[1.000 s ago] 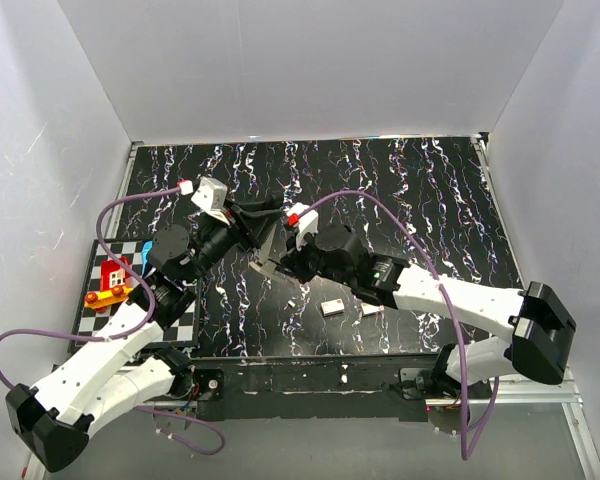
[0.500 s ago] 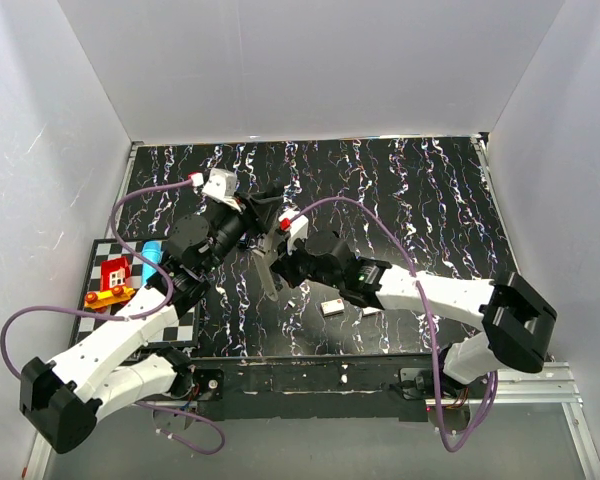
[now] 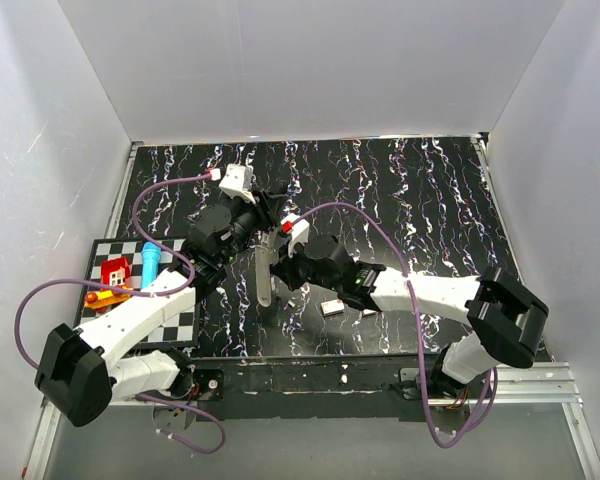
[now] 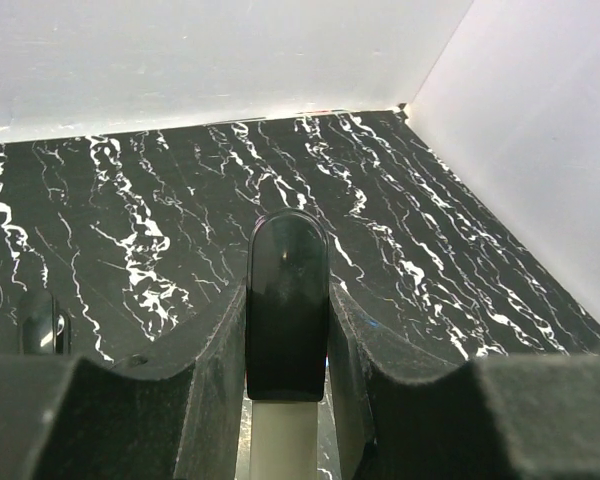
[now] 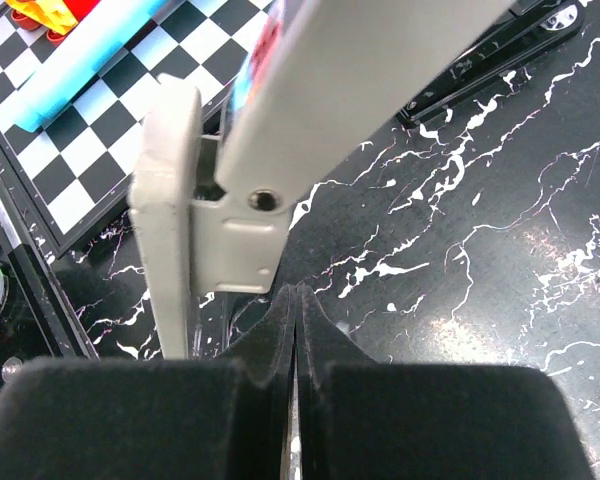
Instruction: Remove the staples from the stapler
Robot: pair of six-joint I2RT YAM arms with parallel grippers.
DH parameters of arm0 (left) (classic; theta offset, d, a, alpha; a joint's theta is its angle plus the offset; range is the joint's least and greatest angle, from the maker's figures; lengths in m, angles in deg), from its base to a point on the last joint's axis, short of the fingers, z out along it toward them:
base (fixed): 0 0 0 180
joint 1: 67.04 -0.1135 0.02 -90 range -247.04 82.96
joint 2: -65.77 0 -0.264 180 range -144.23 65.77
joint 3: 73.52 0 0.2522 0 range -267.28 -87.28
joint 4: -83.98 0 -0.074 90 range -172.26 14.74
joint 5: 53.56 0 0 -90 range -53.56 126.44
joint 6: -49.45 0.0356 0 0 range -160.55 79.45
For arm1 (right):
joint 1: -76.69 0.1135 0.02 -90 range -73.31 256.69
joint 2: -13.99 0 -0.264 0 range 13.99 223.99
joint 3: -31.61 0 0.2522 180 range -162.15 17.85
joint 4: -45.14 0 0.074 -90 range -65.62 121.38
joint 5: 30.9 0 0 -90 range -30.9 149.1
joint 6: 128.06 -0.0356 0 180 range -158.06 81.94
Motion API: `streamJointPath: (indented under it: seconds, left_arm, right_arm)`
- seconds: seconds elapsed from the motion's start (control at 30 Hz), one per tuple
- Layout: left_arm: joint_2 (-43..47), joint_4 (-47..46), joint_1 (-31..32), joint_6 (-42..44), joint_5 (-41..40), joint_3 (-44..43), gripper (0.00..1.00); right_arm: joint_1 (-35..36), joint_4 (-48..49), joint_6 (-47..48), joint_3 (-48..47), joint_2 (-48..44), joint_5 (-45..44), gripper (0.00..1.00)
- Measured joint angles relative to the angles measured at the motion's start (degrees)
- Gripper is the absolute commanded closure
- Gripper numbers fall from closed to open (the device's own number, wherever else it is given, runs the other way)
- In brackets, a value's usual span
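White walls (image 3: 310,60) enclose a black, white-veined table (image 3: 430,200); a checkered mat (image 3: 120,250) lies at left centre. The left gripper (image 4: 286,320) clamps the stapler (image 4: 286,270); the right gripper (image 5: 295,305) has its jaws pressed together.

My left arm (image 3: 130,320) and right arm (image 3: 430,292) show white shells, black joints, a purple cable (image 3: 175,181) each, and matte black padded fingers (image 4: 205,400).

You can read no text, label, brand, number or sign here, not even on the stapler (image 3: 266,280).
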Motion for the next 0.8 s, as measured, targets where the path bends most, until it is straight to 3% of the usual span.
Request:
streamJointPath:
  seconds: [0.47,0.8]
  left_arm:
    - [-3.1,0.2,-0.3,0.5,-0.6,-0.6,1.0]
    - [0.8,4.4,-0.2,1.4,0.9,-2.7,1.0]
  right_arm:
    - [-0.7,3.0,-1.2,1.6,1.8,1.4,0.99]
    - [-0.7,1.8,-0.6,1.7,-1.1,0.0,0.99]
